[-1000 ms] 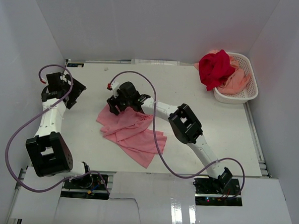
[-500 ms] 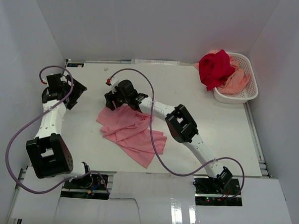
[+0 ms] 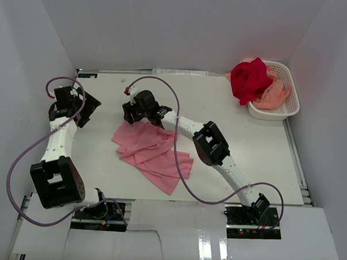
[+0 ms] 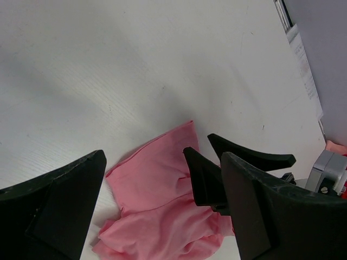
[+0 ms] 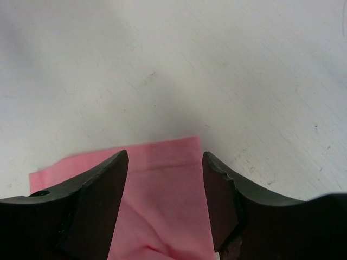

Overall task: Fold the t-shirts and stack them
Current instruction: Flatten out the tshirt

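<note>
The pink t-shirt (image 3: 152, 152) lies crumpled on the table, left of centre. My right gripper (image 3: 130, 115) is open at its far-left corner. In the right wrist view that gripper (image 5: 164, 157) has one finger on each side of the shirt's corner (image 5: 162, 189), and nothing is gripped. My left gripper (image 3: 87, 112) is open and empty over bare table to the left. Its wrist view shows that gripper (image 4: 162, 157), the pink shirt (image 4: 157, 200) and the right gripper's fingers (image 4: 206, 179). The deep red t-shirt (image 3: 249, 78) and the peach t-shirt (image 3: 274, 97) are heaped in the basket.
The white lattice basket (image 3: 291, 106) stands at the far right corner of the table. White walls close in the table on the left, back and right. The right arm's purple cable loops over the shirt.
My right gripper has moved a little toward the far edge, staying at the pink shirt's far-left corner. The shirt and the left arm have barely moved.
</note>
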You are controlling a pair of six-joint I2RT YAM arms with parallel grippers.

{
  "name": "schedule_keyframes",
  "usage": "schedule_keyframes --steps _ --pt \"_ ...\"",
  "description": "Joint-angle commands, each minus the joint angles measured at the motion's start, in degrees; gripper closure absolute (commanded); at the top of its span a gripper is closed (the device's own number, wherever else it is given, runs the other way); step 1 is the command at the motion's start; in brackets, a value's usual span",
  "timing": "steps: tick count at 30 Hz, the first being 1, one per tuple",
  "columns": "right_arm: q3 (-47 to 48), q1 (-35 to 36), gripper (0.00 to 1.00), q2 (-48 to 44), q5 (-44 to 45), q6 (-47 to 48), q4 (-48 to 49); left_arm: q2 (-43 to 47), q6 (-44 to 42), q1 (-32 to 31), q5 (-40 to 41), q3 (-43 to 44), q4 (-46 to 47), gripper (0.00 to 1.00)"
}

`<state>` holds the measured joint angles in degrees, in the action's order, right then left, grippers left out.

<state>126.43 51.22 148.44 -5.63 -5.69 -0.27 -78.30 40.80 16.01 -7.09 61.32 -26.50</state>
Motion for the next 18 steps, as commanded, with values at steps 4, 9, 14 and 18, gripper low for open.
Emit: schedule_keyframes --steps 4,9,14,18 --pt "-0.7 -0.2 0.38 -1.6 1.4 -3.5 -2.2 3.1 -0.8 0.2 -0.4 -0.3 1.0 0.02" --pt "-0.4 -0.3 0.38 -1.2 2.2 -4.7 -4.5 2.8 -0.8 0.2 -0.7 -0.2 0.9 0.02" --pt "0.8 -0.3 0.40 -0.3 1.8 -5.0 -6.7 3.0 -0.9 0.2 -0.8 -0.5 1.1 0.02" --pt "-0.3 -0.3 0.43 -0.3 0.4 -5.9 -7.7 3.2 -1.0 0.2 -0.8 -0.6 1.3 0.02"
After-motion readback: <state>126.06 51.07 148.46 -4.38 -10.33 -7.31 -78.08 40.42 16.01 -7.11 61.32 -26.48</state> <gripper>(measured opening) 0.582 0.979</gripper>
